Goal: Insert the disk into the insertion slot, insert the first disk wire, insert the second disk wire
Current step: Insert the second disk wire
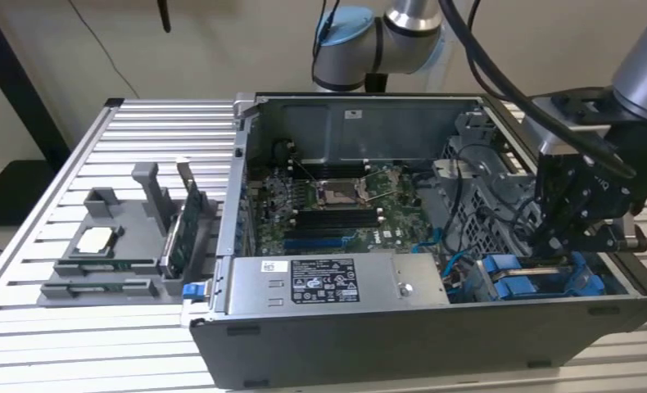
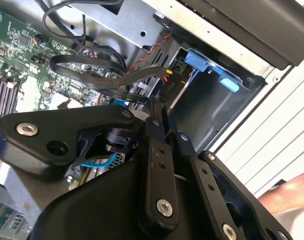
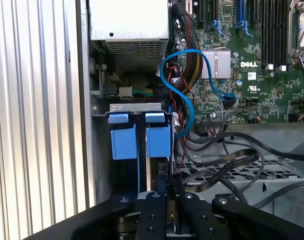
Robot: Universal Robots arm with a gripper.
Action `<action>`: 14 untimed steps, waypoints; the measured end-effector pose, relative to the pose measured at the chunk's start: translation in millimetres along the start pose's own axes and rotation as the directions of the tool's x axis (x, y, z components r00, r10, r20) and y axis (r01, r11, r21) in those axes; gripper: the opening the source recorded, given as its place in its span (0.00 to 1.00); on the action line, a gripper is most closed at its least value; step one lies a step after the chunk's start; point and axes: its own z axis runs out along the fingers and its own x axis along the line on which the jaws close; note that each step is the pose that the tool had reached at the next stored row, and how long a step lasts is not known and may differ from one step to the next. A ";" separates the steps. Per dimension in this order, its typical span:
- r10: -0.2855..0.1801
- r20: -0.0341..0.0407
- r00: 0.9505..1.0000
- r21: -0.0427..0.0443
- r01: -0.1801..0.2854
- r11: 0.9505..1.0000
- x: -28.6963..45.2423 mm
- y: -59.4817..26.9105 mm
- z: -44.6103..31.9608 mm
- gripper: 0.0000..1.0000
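The disk [image 3: 148,172] stands on edge in the insertion slot [image 3: 136,106], its bright blue carrier tab [image 3: 158,140] beside a second blue tab [image 3: 124,141]. In the exterior view the blue carriers [image 1: 506,276] sit at the case's near right corner. My gripper [image 1: 549,243] reaches down into that bay. Its black fingers [image 3: 153,212] come together at a black wire connector [image 3: 164,170] right beside the disk's silver edge. The gripper [image 2: 157,109] looks shut in the second wrist view, just under a black connector [image 2: 170,82] with red and yellow wires.
A grey labelled power supply box [image 1: 323,282] lies along the case's front. The green board [image 1: 335,205] fills the middle. A blue cable [image 3: 184,95] and loose black cables [image 3: 227,165] crowd the room beside the bay. A grey parts fixture [image 1: 116,246] stands on the slatted table at the exterior view's left.
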 end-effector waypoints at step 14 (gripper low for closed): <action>0.000 0.001 1.000 0.000 0.000 1.000 0.3 -0.6 6.6 0.16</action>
